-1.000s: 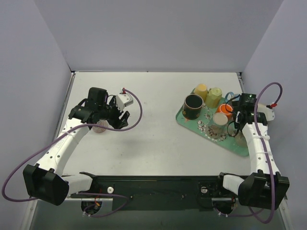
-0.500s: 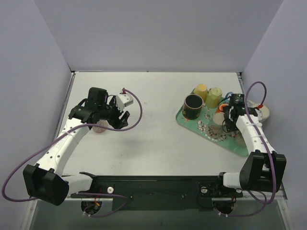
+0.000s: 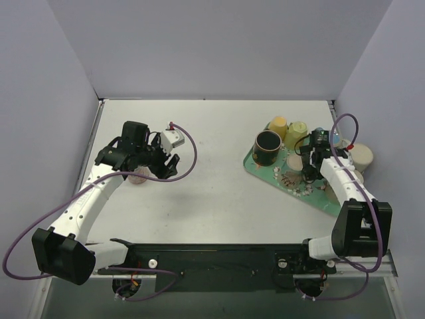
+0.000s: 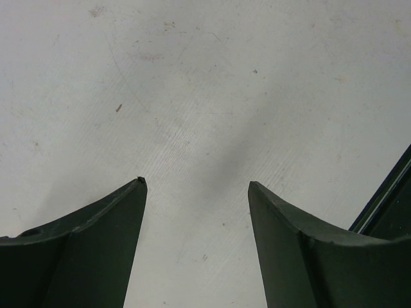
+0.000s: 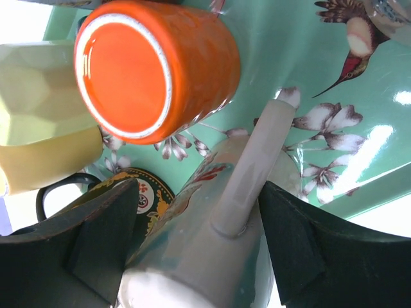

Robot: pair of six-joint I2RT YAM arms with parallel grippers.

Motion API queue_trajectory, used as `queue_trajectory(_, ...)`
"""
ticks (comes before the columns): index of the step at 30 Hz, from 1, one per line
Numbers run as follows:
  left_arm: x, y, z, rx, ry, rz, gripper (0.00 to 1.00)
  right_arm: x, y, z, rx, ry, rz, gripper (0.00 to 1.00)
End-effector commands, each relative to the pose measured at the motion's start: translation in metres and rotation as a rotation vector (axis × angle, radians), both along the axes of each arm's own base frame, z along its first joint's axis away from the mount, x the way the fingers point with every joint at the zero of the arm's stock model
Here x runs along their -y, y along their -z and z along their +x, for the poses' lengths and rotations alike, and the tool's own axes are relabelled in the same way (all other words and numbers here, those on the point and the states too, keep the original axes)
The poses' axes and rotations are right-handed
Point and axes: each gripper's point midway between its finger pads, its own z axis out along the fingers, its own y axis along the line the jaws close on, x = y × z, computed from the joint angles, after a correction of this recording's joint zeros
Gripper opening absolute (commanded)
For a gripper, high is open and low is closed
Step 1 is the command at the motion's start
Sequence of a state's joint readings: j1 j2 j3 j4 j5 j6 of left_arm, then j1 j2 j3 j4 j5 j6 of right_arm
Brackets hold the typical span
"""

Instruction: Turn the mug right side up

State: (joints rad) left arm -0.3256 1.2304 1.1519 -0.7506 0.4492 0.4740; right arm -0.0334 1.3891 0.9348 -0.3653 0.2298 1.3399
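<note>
The mug is pale with a floral print and a white handle. It stands base-up on the green flowered tray, and in the top view it peeks out beside my right gripper. My right gripper is open and straddles the mug's handle, one finger on each side. In the top view that gripper is low over the tray. My left gripper is open and empty over bare table at the left, as the left wrist view shows.
An upside-down orange cup, a yellow cup and a dark patterned mug crowd the tray around the pale mug. A beige cup stands right of the tray. A small pinkish object lies under my left arm.
My right arm has swung left from the tray's right edge to over its middle, bringing the open gripper down around the pale mug's handle. The left arm has not moved.
</note>
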Motion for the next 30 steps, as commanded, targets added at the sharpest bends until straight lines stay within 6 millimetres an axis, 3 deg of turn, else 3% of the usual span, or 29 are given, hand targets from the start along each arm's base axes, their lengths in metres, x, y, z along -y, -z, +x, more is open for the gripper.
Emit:
queue_trajectory(1, 0.004, -0.009, 0.002, 0.043, 0.012, -0.021, 0.75, 0.012, 0.021, -0.014, -0.074, 0.005, 0.032, 0.69)
queue_trajectory(5, 0.004, -0.007, 0.003, 0.040, 0.012, -0.020, 0.75, 0.020, 0.023, -0.016, -0.085, -0.012, 0.029, 0.69)
queue_trajectory(11, 0.005, -0.007, 0.005, 0.040, 0.007, -0.023, 0.74, 0.009, 0.032, -0.006, -0.094, -0.064, 0.073, 0.68)
queue_trajectory(17, 0.004, -0.007, 0.004, 0.040, 0.006, -0.019, 0.75, 0.006, 0.047, -0.015, -0.101, -0.046, 0.093, 0.60)
queue_trajectory(28, 0.005, -0.005, 0.007, 0.042, 0.007, -0.021, 0.75, 0.002, 0.032, -0.015, -0.049, -0.084, 0.086, 0.19)
queue_trajectory(30, 0.005, -0.006, 0.007, 0.045, 0.005, -0.022, 0.75, 0.003, 0.036, -0.016, -0.063, -0.091, 0.085, 0.05)
